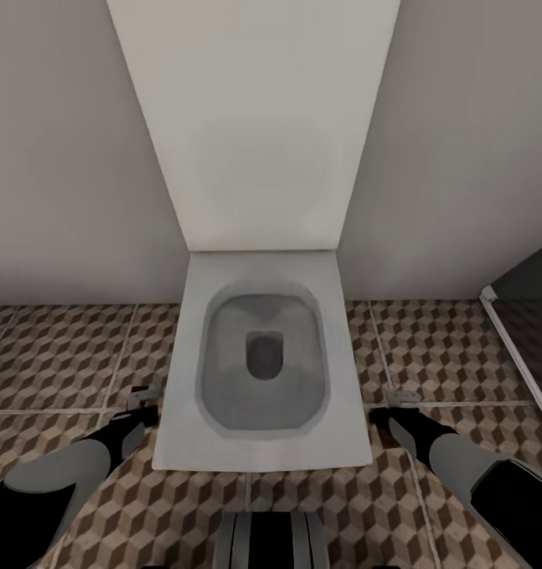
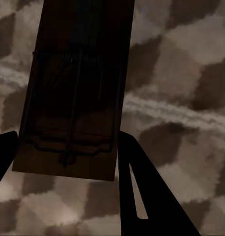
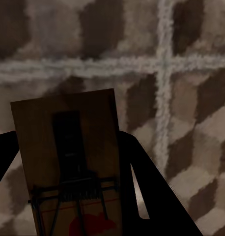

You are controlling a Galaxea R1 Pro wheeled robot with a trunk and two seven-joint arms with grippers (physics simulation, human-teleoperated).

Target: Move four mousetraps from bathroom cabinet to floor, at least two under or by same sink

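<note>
Each arm carries 1 trap. In the left wrist view the left gripper (image 2: 63,162) pinches a trap (image 2: 75,93) between its 2 black fingers (image 2: 142,196), the board's long axis running out along the fingers, away from the camera. The right gripper (image 3: 68,196) clamps a second trap (image 3: 68,162) the same way. Both traps hang above the floor (image 3: 191,123), not touching it, so the coming move is judged to be straight down for either arm; no sink is in view, so the placing spot cannot be judged here. From the head camera the left gripper (image 1: 144,401) sits just beside the toilet (image 1: 263,363) on one flank and the right gripper (image 1: 393,407) on the other, about equally near the tiles. The traps are flat dark brown wooden rectangles with thin wire springs; the right one shows a red mark. The floor is matte tile with a cube print and pale grout; the toilet is smooth, square and white.
</note>
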